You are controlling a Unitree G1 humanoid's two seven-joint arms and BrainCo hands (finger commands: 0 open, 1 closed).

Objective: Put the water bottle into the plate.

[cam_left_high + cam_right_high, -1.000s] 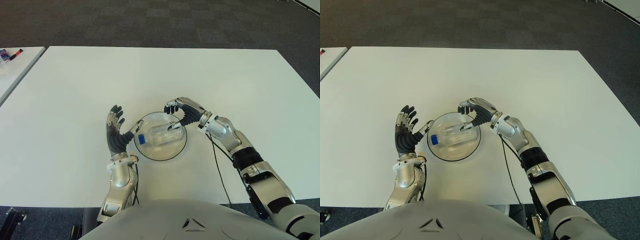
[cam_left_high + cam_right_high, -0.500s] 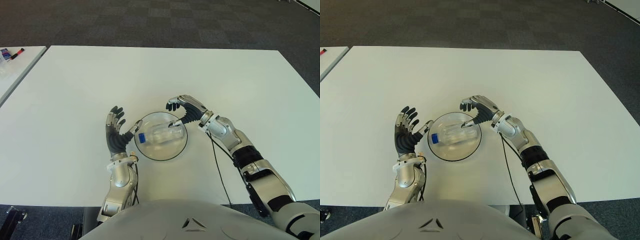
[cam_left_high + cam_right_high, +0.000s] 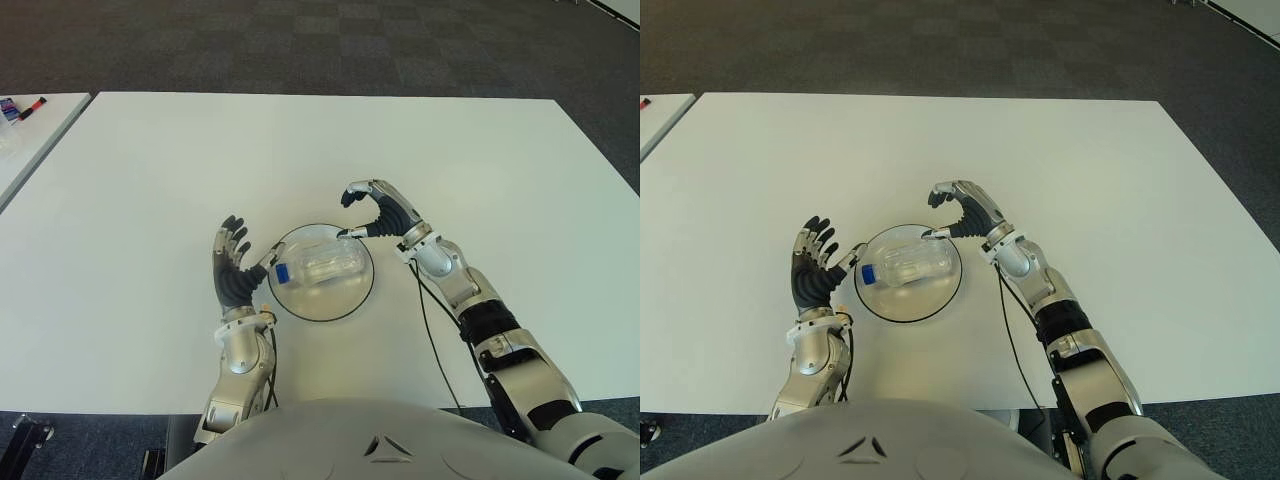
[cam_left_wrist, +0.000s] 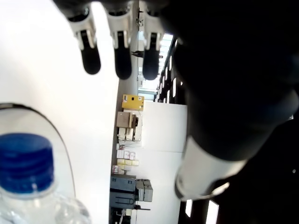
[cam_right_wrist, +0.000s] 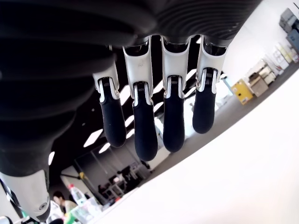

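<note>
water bottle (image 3: 322, 268) lying inside plate (image 3: 345, 305) | right hand (image 3: 378, 209) just beside rim, fingers loosely curled, empty | left hand (image 3: 232, 264) open, idle | placing looks done

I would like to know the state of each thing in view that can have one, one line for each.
Water bottle: lying on its side in the plate, blue cap on, held by no hand.
Plate: flat on the white table, holding the bottle.
Right hand: open, empty, at the plate's far right edge.
Left hand: open, fingers spread, just left of the plate.
</note>
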